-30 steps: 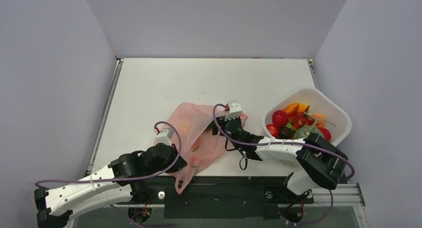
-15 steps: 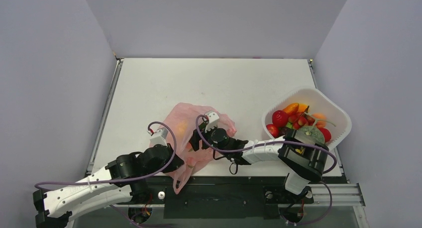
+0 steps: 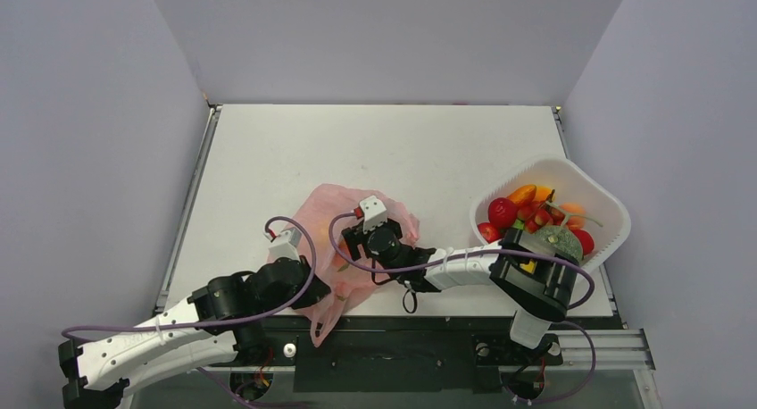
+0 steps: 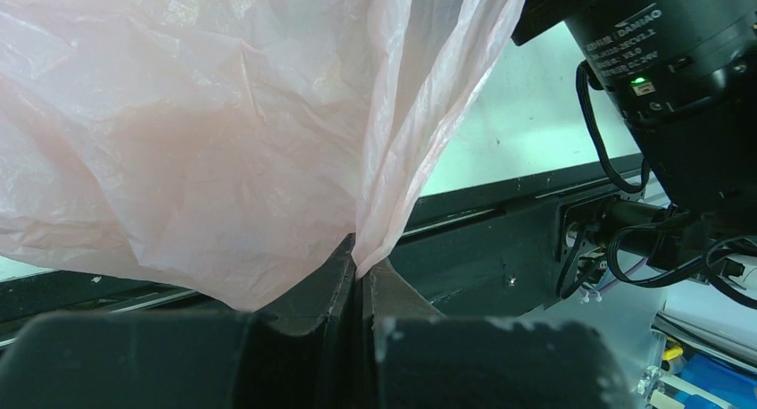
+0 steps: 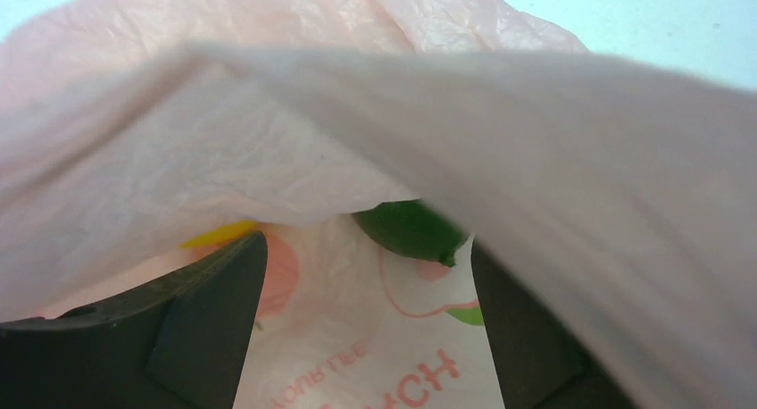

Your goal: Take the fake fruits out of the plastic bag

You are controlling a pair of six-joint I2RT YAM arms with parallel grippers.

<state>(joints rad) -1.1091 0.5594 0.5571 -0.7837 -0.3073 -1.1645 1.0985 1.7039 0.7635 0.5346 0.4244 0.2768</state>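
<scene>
Right jaws wide inside plastic bag (image 5: 268,159); wrist alone shows green fruit (image 5: 411,230).

The flat white tabletop (image 3: 375,150) carries a crinkled translucent pink plastic bag (image 3: 326,204) near its front edge and a white rounded plastic basket (image 3: 610,214) at its right.

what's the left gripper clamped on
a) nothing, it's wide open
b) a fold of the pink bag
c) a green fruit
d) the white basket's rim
B: in the left wrist view the left gripper is shut, with a gathered fold of the pink plastic bag pinched between its jaws.
</scene>
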